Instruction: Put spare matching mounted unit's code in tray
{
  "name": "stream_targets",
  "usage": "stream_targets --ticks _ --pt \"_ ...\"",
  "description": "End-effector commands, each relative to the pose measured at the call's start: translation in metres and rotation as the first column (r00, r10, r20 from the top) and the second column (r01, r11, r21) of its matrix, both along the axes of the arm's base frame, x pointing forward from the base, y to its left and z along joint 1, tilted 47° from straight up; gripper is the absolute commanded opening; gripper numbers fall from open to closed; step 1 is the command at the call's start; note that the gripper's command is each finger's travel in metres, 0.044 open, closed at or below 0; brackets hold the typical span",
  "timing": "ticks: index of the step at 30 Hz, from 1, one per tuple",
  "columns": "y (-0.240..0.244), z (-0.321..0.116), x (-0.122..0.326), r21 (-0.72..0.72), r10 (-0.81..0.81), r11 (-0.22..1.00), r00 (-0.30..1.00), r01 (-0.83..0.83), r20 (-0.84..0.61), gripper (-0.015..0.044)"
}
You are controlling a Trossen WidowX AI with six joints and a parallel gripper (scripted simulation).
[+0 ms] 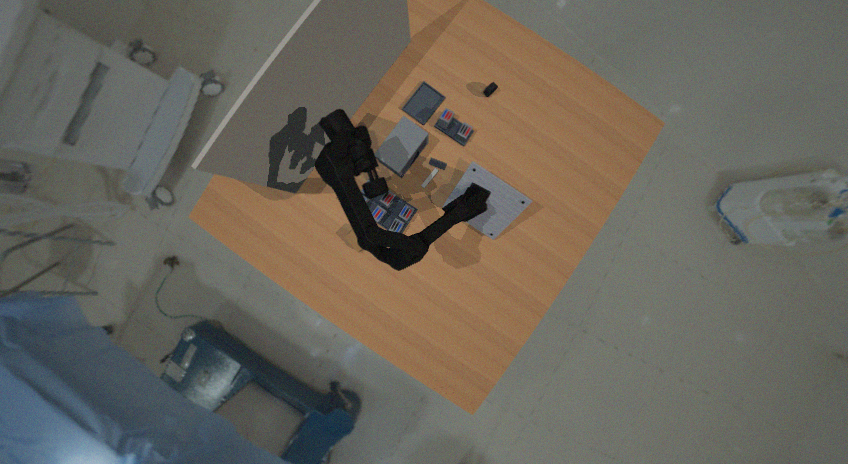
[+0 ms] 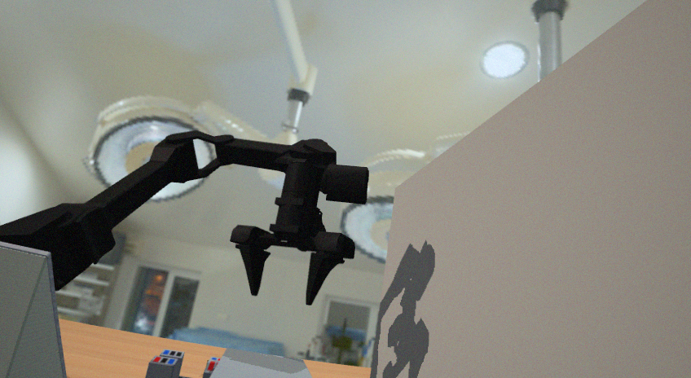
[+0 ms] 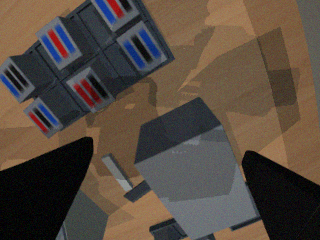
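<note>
My gripper (image 2: 282, 296) (image 3: 170, 151) is open and empty, fingers pointing down, high above the table. In the overhead view my arm (image 1: 348, 147) hides the fingers. The grey mounted unit (image 1: 404, 144) (image 3: 194, 176) stands right below the gripper; no code shows on the faces I see. A block of several spares (image 1: 392, 212) (image 3: 87, 60) with red, blue and black stripes lies beside it. Two more spares (image 1: 454, 126) lie on its far side. The dark grey tray (image 1: 423, 102) lies flat near them and looks empty.
A tall beige panel (image 2: 533, 229) (image 1: 309, 73) stands close beside the arm. The arm's grey base plate (image 1: 505, 212), two small bars (image 1: 433, 169) (image 3: 123, 176) and a small black object (image 1: 489, 89) are on the wooden table (image 1: 535, 162).
</note>
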State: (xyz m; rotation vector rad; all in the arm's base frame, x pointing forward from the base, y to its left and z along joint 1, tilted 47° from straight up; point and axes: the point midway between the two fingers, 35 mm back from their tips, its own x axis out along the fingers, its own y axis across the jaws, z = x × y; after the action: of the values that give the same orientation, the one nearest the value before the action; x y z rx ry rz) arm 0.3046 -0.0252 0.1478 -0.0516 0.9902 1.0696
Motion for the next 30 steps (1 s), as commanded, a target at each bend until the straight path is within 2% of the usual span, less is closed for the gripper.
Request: stream_targets --ticks 1,4,14,19,20,30 --pt "0.050 0.009 -0.049 -0.092 0.335 0.942 0.886 -0.323 0.319 0.0440" --pt "0.061 0.009 -0.062 -0.130 0.410 0.911 0.825 -0.392 0.389 0.0440" --pt "0.061 0.009 -0.062 -0.130 0.410 0.911 0.825 -0.392 0.389 0.0440" --pt "0.082 -0.007 -0.057 -0.131 0.411 0.911 0.825 -0.391 0.389 0.0309" --pt "0.088 -0.010 -0.056 -0.131 0.410 0.911 0.825 -0.391 0.390 0.0300" --pt "0.093 -0.014 -0.055 -0.129 0.410 0.911 0.824 -0.391 0.391 0.0300"
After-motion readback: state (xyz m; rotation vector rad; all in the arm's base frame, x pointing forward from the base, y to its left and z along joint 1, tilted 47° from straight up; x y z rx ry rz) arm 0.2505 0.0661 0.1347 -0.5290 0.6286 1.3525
